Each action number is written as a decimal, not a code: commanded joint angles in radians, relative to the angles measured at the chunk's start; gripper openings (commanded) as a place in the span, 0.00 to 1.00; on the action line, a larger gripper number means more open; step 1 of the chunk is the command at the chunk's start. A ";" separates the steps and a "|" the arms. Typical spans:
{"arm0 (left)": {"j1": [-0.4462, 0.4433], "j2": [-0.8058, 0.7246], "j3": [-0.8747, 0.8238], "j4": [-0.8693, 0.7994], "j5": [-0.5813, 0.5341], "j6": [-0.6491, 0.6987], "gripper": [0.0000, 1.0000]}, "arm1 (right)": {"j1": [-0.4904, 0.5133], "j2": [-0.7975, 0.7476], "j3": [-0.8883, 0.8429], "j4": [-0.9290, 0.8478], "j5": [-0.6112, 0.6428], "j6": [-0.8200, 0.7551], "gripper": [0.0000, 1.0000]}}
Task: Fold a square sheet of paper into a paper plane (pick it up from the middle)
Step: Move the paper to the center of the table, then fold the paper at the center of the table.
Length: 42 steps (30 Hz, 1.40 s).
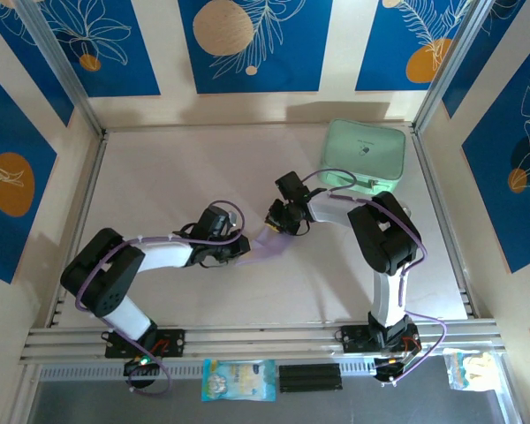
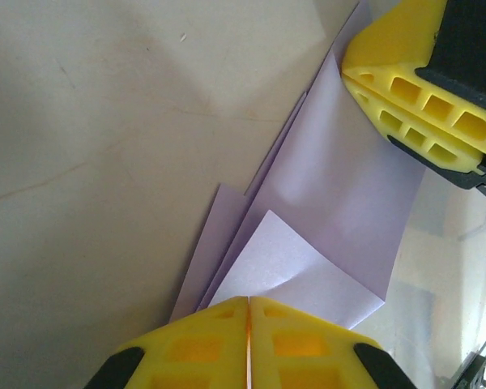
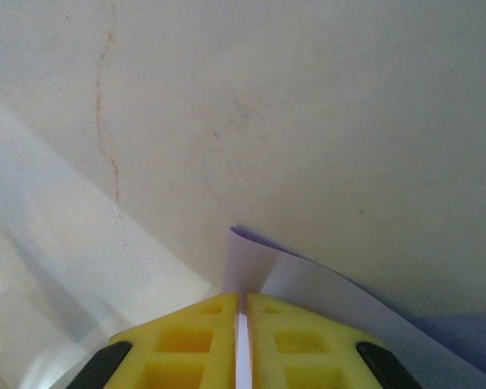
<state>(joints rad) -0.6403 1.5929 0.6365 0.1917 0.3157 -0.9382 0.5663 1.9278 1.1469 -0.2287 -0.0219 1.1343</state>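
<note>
Sheet of paper, creased, mid-table: left gripper clamped on its left end, right gripper clamped on its right.

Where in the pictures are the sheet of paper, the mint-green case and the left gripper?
sheet of paper (image 2: 340, 186), left wrist view, on its flat lilac face.
mint-green case (image 1: 364, 152), top external view, middle of its lid.
left gripper (image 2: 249, 304), left wrist view, between its yellow fingertips.

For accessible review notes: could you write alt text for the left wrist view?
A partly folded lilac sheet of paper is pinched at two points: the left pincer shut on its near corner, the right pincer shut on its far edge. Pale table behind.
</note>
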 commanded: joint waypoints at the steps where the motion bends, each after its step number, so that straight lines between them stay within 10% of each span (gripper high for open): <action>1: -0.009 0.018 -0.012 0.019 0.029 -0.019 0.10 | -0.009 -0.011 -0.023 -0.007 -0.020 0.005 0.13; 12: -0.009 0.056 0.012 -0.068 -0.022 0.010 0.06 | -0.036 -0.102 -0.084 0.222 -0.259 -0.209 0.16; 29: -0.009 0.065 0.030 -0.155 -0.050 0.002 0.05 | 0.049 0.022 -0.112 0.270 -0.358 -0.281 0.14; 42: -0.010 0.104 0.055 -0.262 -0.047 0.002 0.01 | -0.084 0.055 -0.100 0.283 -0.316 -0.309 0.14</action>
<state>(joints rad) -0.6437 1.6470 0.7044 0.0517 0.2974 -0.9421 0.5247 1.9633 1.0256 0.0605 -0.3672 0.8543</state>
